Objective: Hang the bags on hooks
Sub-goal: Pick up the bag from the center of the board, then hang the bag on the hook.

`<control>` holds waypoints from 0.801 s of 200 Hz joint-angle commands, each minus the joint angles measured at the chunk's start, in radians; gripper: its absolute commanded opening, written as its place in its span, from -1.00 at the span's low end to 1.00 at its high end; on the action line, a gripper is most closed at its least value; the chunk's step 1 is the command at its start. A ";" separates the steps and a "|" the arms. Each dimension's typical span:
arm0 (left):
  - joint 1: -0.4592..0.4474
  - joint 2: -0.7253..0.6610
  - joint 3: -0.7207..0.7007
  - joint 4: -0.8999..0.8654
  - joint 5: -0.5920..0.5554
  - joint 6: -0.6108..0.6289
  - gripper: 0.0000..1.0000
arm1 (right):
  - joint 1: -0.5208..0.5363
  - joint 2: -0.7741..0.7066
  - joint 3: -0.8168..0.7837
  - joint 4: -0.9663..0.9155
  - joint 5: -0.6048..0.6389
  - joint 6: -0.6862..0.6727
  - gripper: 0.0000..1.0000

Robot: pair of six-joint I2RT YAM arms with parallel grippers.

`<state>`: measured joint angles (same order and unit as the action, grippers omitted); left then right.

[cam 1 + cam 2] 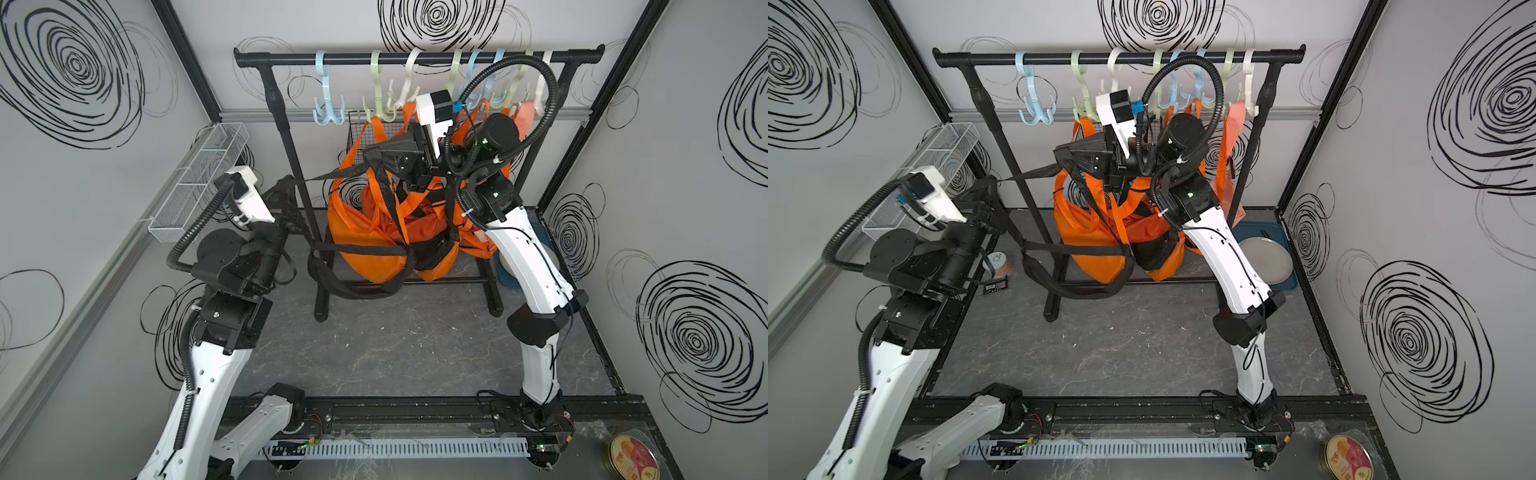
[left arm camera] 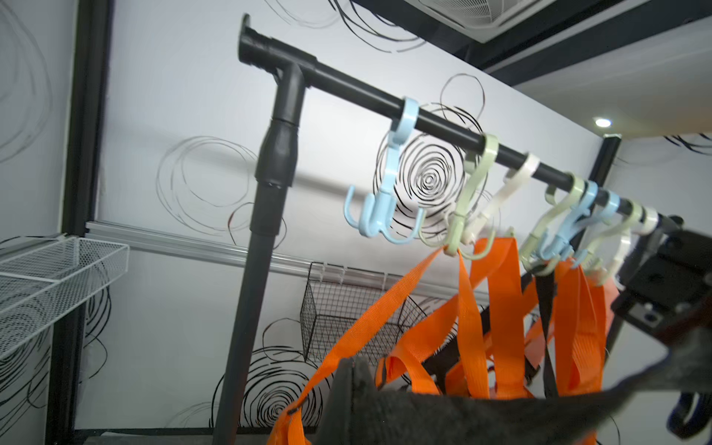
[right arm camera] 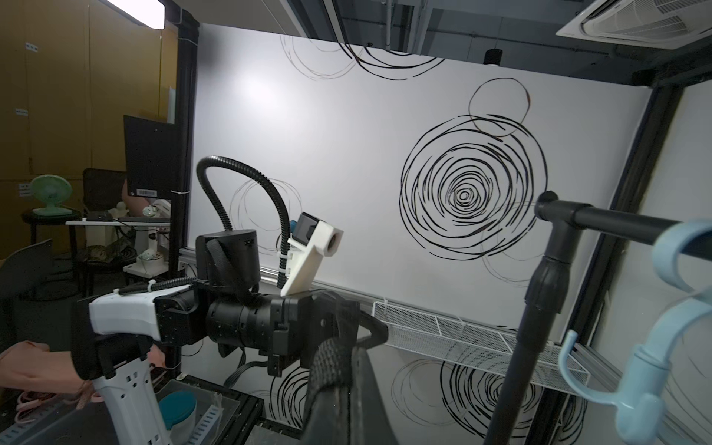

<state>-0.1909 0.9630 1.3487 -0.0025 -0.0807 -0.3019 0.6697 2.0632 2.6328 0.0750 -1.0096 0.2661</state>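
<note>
left gripper [image 3: 368,330]: clamped shut on black strap [image 1: 332,176], webbing bunched in the jaws. Sits low, by the left post [image 1: 291,158] of the rack.
right gripper [image 1: 371,160]: also pinched closed on the same strap, further along it. Raised in front of the rack, just below hook level.
strap between grippers: near taut, rises from left gripper to right gripper, crossing the left post in both top views.
strap past right gripper: drops down over the bag, and a slack loop [image 1: 353,291] hangs low near the rack base.
bag [image 1: 365,257]: orange body with a black band, right below the right gripper and well to the right of the left gripper. Under the rail [image 1: 291,58] among other orange bags. Can't tell where the strap joins it.
blue hook [image 1: 326,99]: on the rail, above the strap span, between the two grippers in a top view. Strap is below it, apart.
green hook [image 1: 378,97]: next along the rail, carries orange straps [image 2: 470,308].
</note>
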 commanded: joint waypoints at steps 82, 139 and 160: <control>0.186 0.359 0.514 -0.015 0.058 -0.183 -1.00 | 0.003 0.121 0.046 0.193 0.385 -0.224 -1.00; 0.184 0.555 0.799 -0.066 0.058 -0.178 -1.00 | 0.015 0.148 0.045 0.322 0.533 -0.278 -1.00; 0.147 0.632 0.911 -0.114 0.046 -0.139 -1.00 | 0.013 0.165 0.046 0.376 0.592 -0.290 -1.00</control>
<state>-0.0383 1.5463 2.1357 -0.1429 0.0269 -0.4568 0.6994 2.1998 2.6530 0.3412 -0.5400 0.0158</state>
